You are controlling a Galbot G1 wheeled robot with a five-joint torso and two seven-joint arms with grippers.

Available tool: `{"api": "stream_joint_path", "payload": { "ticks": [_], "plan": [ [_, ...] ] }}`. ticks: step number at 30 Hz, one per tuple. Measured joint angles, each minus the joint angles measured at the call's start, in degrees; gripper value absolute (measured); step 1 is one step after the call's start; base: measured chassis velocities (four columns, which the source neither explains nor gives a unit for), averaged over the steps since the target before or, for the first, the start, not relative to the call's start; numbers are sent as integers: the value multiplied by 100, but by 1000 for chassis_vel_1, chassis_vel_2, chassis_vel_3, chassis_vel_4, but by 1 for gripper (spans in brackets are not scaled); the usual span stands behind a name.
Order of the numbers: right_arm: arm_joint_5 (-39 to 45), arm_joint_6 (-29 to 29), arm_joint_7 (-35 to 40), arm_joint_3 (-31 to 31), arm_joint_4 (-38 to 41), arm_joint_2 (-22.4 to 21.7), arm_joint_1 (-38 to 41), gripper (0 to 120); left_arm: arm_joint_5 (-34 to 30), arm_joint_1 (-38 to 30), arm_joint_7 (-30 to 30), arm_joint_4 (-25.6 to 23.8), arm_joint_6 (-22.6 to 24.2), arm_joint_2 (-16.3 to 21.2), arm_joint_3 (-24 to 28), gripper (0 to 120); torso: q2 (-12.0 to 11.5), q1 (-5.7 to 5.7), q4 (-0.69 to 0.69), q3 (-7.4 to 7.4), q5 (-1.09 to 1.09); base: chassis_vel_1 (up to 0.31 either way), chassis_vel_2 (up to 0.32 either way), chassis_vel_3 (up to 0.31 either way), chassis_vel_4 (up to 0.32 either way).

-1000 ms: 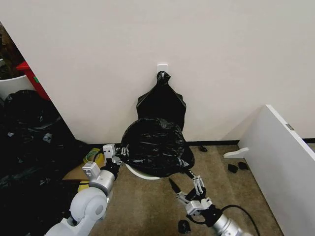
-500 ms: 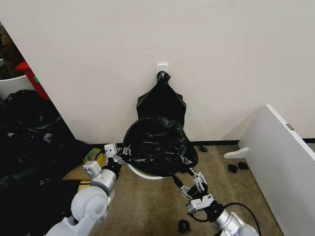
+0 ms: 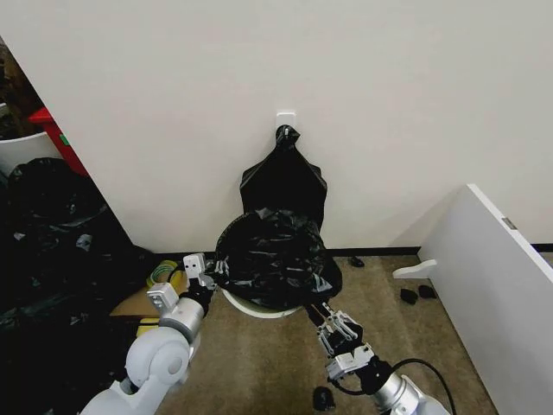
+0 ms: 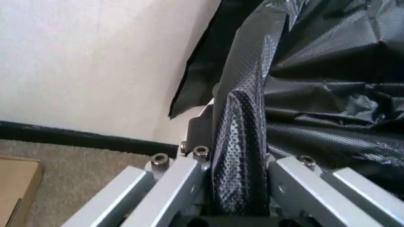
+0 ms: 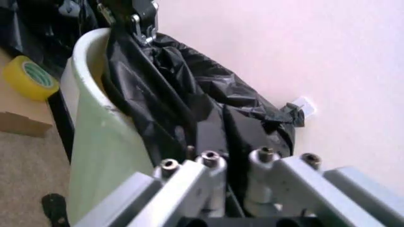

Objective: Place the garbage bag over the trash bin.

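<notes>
Left gripper pinches limp, slippery garbage bag (image 3: pixel 275 258) hem at trash bin's (image 3: pixel 251 305) nine o'clock.

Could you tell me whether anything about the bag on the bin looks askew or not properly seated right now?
Yes. The garbage bag sits bunched in a puffy heap on top of the trash bin, not pulled down over its rim. The left gripper is clamped on its edge.
</notes>
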Motion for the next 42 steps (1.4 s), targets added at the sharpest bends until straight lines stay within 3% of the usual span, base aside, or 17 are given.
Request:
{"api": "stream_joint_path", "payload": {
  "ticks": [10,12,17,19,21,24,26,34,35,38,42],
  "plan": [
    [-36,41,-86,-5,-1,2,-29,1,2,9,2,-24,6,2,-4,0,0,0,0,0,2,0,0,0,0],
    [-118,128,-232,79,34,-17,-53,12,2,9,2,-24,6,0,-5,0,0,0,0,0,1,0,0,0,0],
    [-249,302,-485,241,74,-15,-60,25,7,7,2,-24,8,-6,-2,0,0,0,0,0,1,0,0,0,0],
    [-343,421,-622,345,77,-1,-48,36,8,6,2,-24,9,-6,-1,0,0,0,0,0,1,0,0,0,0],
    [-361,435,-636,360,77,3,-45,39,8,6,2,-24,9,-5,-1,0,0,0,0,0,1,0,0,0,0],
    [-406,445,-659,380,77,25,-40,54,8,16,2,-52,10,-4,-1,0,0,0,0,0,1,0,0,0,0],
    [-426,444,-662,384,77,35,-29,56,8,19,2,-67,12,-5,-1,0,0,0,0,0,1,0,0,0,0],
    [-483,379,-685,400,38,55,43,45,-7,41,-18,-149,30,-11,-8,0,0,0,0,0,2,0,0,0,0],
    [-492,354,-679,400,22,66,63,36,-9,51,-23,-165,31,-11,-10,0,0,0,0,0,2,0,0,0,0],
    [-496,341,-676,400,10,70,78,30,-12,54,-28,-173,32,-10,-11,0,0,0,0,0,1,0,0,0,0],
    [-486,317,-654,400,0,55,86,10,-15,58,-34,-185,37,-5,-13,0,0,0,0,0,1,0,0,0,0]
  ]
}}
